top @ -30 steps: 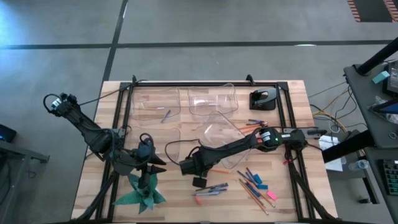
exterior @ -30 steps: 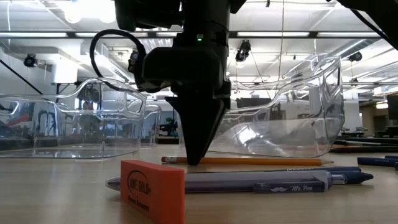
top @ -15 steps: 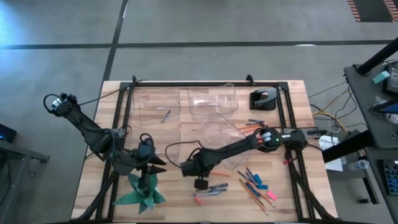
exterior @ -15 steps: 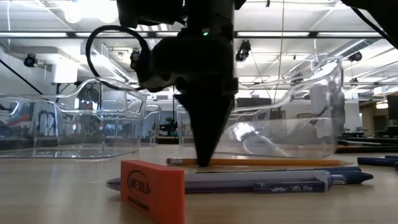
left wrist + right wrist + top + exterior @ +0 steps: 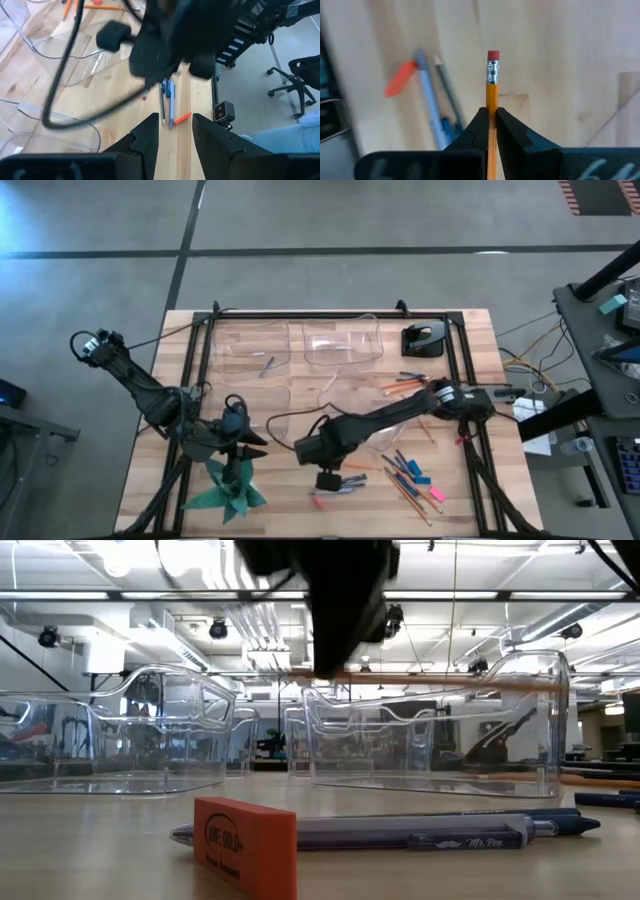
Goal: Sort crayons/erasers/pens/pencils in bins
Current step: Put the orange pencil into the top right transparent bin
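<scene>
Holding a pencil (image 5: 492, 95) pinched crosswise in the right gripper (image 5: 490, 120), off the worktop (image 5: 285, 510), with the bins (image 5: 345, 345) lying farther back; left gripper (image 5: 175, 131) waiting parted.

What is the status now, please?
Right gripper shut on thin orange pencil, lifted off table. Left gripper open, waiting. Nothing blocking.

The wooden table (image 5: 250, 340) carries clear bins (image 5: 340, 340), pens (image 5: 345, 480), erasers (image 5: 420, 479).
</scene>
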Controlling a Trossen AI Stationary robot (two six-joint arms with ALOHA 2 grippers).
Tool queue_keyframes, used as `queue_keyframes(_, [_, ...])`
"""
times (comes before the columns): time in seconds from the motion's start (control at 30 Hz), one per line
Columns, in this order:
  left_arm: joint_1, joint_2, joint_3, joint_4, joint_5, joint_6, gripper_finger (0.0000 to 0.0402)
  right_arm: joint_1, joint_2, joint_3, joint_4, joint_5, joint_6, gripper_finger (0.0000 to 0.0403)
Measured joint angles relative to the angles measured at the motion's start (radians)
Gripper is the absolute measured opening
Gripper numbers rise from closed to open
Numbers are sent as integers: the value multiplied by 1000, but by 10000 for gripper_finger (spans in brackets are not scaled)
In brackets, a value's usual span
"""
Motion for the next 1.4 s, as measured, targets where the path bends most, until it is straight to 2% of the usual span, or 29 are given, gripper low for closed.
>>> queue_keyframes(0.13, [0, 0, 0, -1, 0, 0, 105, -4, -70, 0, 2, 42, -8, 13])
queue_keyframes(0.27, [0, 0, 0, 0, 0, 0, 105, -24, -145, 0, 0, 211, -52, 13])
queue_keyframes(0.43, [0, 0, 0, 14, 0, 0, 105, -104, -225, 0, -7, 424, -112, 13])
queue_keyframes(0.57, [0, 0, 0, 16, 0, -1, 105, -195, -273, -2, -12, 527, -175, 13])
queue_keyframes(0.83, [0, 0, 0, 19, -57, 0, 105, -424, -270, -13, -11, 541, -364, 13])
queue_keyframes(1.03, [1, 0, 0, 25, -127, 0, 105, -573, -229, -109, 73, 540, -492, 13])
queue_keyframes(1.1, [2, 0, 0, 28, -153, 2, 105, -606, -226, -152, 130, 509, -517, 13])
queue_keyframes(1.23, [2, 0, 0, 27, -214, 8, 105, -658, -226, -244, 260, 379, -532, 13])
queue_keyframes(1.4, [7, 0, 0, 28, -275, 10, 105, -672, -228, -306, 318, 360, -556, 13])
